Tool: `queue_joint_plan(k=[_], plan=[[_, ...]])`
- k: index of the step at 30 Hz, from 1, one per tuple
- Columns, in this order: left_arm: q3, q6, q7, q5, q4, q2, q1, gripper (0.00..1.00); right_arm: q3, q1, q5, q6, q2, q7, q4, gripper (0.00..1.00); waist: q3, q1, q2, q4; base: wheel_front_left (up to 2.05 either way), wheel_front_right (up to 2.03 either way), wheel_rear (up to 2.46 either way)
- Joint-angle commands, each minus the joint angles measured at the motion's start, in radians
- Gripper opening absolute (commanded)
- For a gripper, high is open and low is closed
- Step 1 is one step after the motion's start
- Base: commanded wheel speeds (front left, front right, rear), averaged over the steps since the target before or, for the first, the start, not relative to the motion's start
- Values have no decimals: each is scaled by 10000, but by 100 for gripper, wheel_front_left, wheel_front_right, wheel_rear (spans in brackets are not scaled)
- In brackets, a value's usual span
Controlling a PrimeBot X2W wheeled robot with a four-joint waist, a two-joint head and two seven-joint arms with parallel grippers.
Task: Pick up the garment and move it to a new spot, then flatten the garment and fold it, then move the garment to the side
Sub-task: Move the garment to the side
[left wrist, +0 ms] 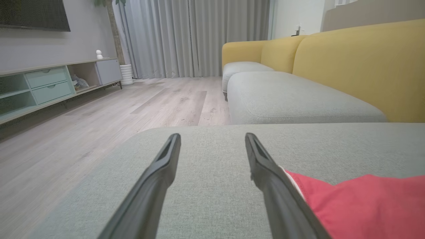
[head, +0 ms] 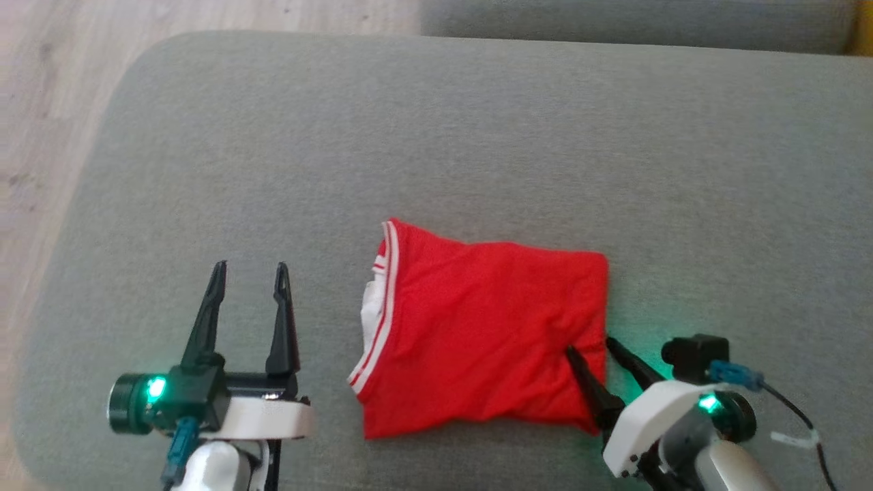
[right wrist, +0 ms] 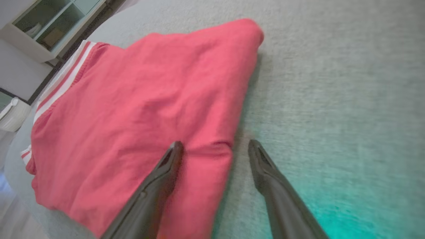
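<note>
Cushion bears one red garment, with two claws, left claw and right claw, both spread open.

Garment on cushion — near front edge

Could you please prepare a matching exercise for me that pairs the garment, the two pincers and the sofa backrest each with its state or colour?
Column one:
1. garment
2. left pincer
3. right pincer
4. sofa backrest

Column two:
A. open, astride the garment's right edge, one finger on the fabric
B. yellow
C. folded, red with white-striped trim, lying on the grey cushion
D. open, holding nothing, left of the garment

Pairs: 1-C, 2-D, 3-A, 4-B
</note>
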Motion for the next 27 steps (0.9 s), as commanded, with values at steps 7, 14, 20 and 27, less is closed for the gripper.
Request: queue_joint_plan(k=[7,14,20,27], plan=[[417,-119,-154,60,-88,-68,-497,100,1212,-757,804,-6,-448,208,499,0,-34,-2,0,205,0,0,0],[633,-162,-156,50,-110,-45,-228,100,1756,-1029,482,-6,-1182,-255,-41,0,-238,-2,0,-791,0,0,0],[846,-209,-157,40,-155,50,-102,100,1745,-1232,289,-6,-2065,-162,-630,0,-259,-2,0,-2583,0,0,0],[860,-237,-158,41,-139,-78,-70,100,1725,-1881,516,-6,-2862,47,-645,0,-351,-2,0,-4440,0,0,0]])
